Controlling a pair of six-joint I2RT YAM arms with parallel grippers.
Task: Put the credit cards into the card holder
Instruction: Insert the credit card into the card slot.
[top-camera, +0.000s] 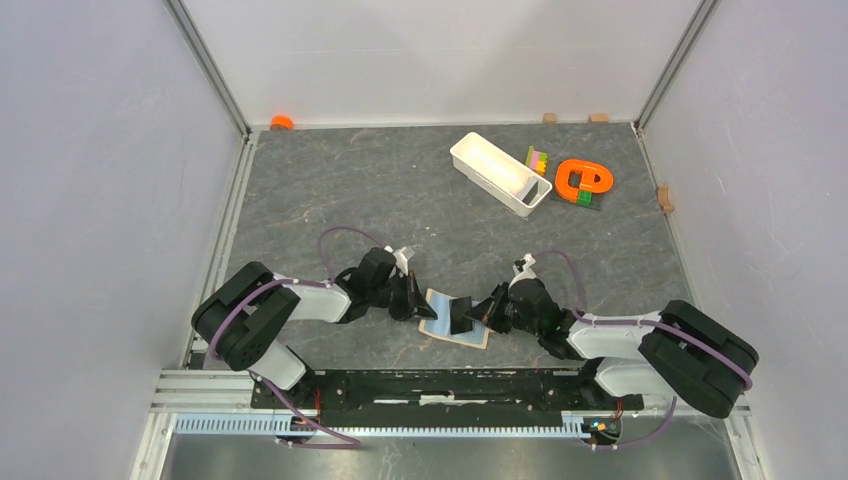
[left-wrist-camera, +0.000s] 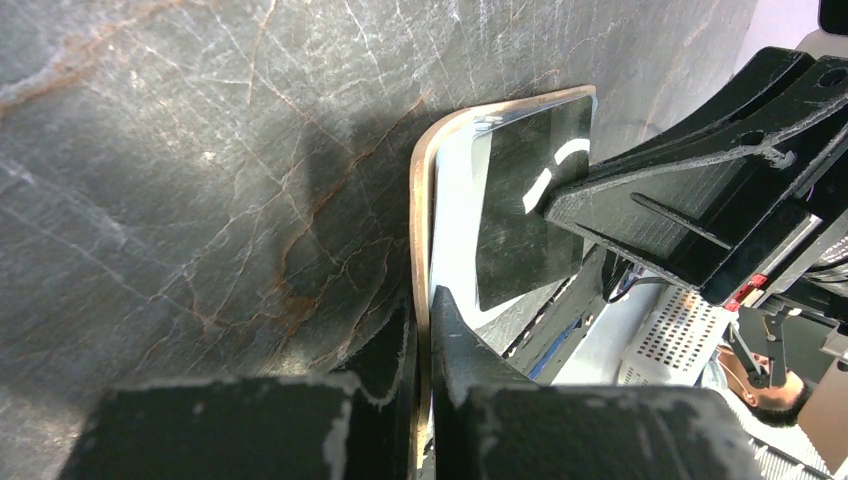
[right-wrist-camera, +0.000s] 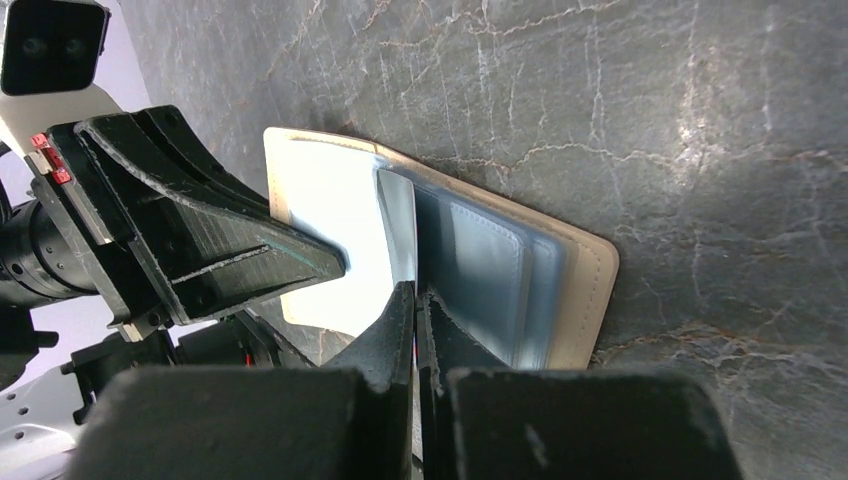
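Pinching the left rim of the card holder (right-wrist-camera: 590, 290) with the left gripper (left-wrist-camera: 422, 315), jaws closed down thin on the tan edge. Clamping the black card (left-wrist-camera: 530, 210) on edge over the pale blue lining with the right gripper (right-wrist-camera: 415, 295), shut tight. Finding the holder spread open, flat on the table (top-camera: 400, 190), close to the middle of its near edge, between both grippers. Spotting a white tray (top-camera: 500, 173) well apart, toward the far right corner.
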